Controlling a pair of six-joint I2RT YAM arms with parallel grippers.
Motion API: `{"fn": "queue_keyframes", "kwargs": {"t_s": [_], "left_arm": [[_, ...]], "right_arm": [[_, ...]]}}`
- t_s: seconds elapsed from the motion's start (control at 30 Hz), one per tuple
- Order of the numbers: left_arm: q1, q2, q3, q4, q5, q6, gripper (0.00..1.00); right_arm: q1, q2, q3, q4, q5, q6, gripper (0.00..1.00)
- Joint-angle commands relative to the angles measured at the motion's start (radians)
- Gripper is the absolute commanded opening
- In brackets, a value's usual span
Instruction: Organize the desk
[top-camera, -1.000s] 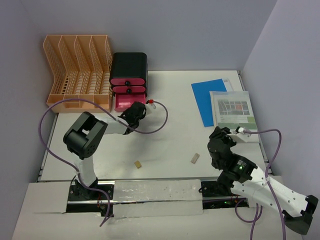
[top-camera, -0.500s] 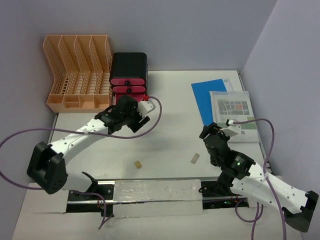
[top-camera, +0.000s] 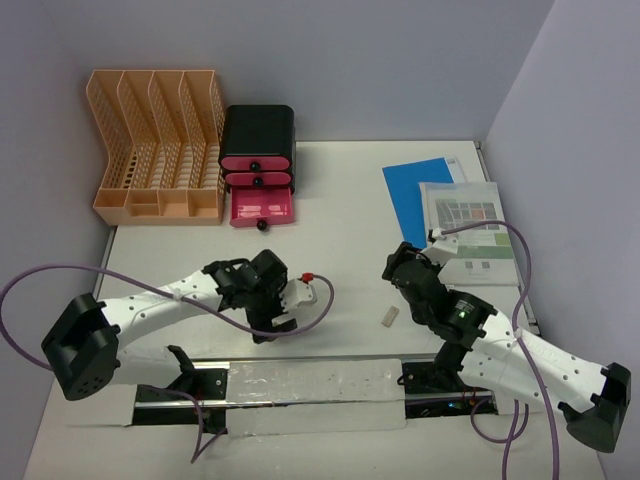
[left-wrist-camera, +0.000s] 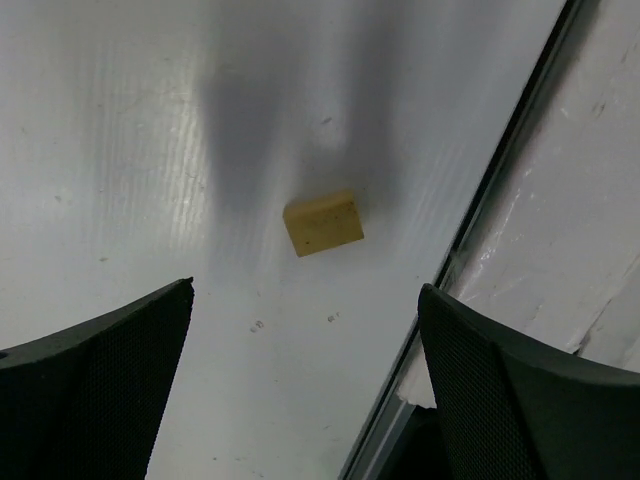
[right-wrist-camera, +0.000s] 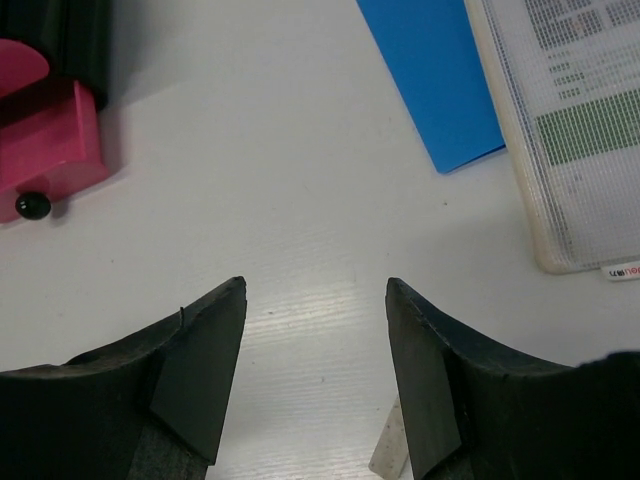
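The large flat white desk (top-camera: 340, 200) lay beneath both arms, with a black box with pink drawers (top-camera: 258, 135) against its far edge. The left gripper (left-wrist-camera: 305, 290) hung with jaws spread wide and empty over a small yellow block (left-wrist-camera: 322, 223) by the near edge. The right gripper (right-wrist-camera: 315, 290), jaws likewise apart and holding nothing, hovered above the desk beside a small pale beige block (top-camera: 389, 316).

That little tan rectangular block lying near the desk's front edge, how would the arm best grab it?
Probably from straight above: the small tan rectangular block lies flat on the white desk, so only its upright side faces are reachable. The open left gripper would close on its two short ends, which roughly face its fingers.
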Motion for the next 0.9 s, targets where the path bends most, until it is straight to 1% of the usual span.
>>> {"fn": "queue_keyframes", "kwargs": {"t_s": [0.0,0.17,0.27,0.3,0.33,0.43,0.57,0.7,0.8,0.87], "left_arm": [[-0.072,-0.003,-0.059,0.023,-0.057,0.104,0.99],[-0.077,-0.075,-0.108,0.135,-0.112,0.245,0.99],[-0.077,-0.076,-0.119,0.183,-0.103,0.3,0.99],[-0.077,-0.073,-0.125,0.216,-0.091,0.342,0.99],[-0.077,-0.062,-0.134,0.234,-0.071,0.386,0.98],[-0.077,-0.04,-0.143,0.26,-0.04,0.449,0.95],[-0.077,0.024,-0.139,0.26,0.023,0.573,0.91],[-0.077,0.059,-0.146,0.231,0.046,0.678,0.88],[-0.078,0.059,-0.162,0.228,0.068,0.714,0.86],[-0.081,0.072,-0.162,0.219,0.089,0.722,0.82]], "right_arm": [[-0.003,0.01,0.041,-0.022,-0.012,0.03,0.65],[-0.004,0.01,0.022,0.008,-0.015,0.03,0.65],[-0.004,0.016,0.022,0.016,-0.013,0.027,0.65],[-0.004,0.02,0.025,0.014,-0.013,0.027,0.65],[-0.004,0.026,0.028,0.016,-0.013,0.024,0.65],[-0.004,0.03,0.024,0.014,-0.013,0.021,0.65],[-0.004,0.027,0.011,0.008,-0.011,0.024,0.65],[-0.003,0.01,-0.004,-0.004,-0.005,0.025,0.65],[-0.004,-0.016,-0.021,-0.013,0.008,0.031,0.65],[-0.003,-0.025,-0.03,-0.009,0.013,0.033,0.65]]}}
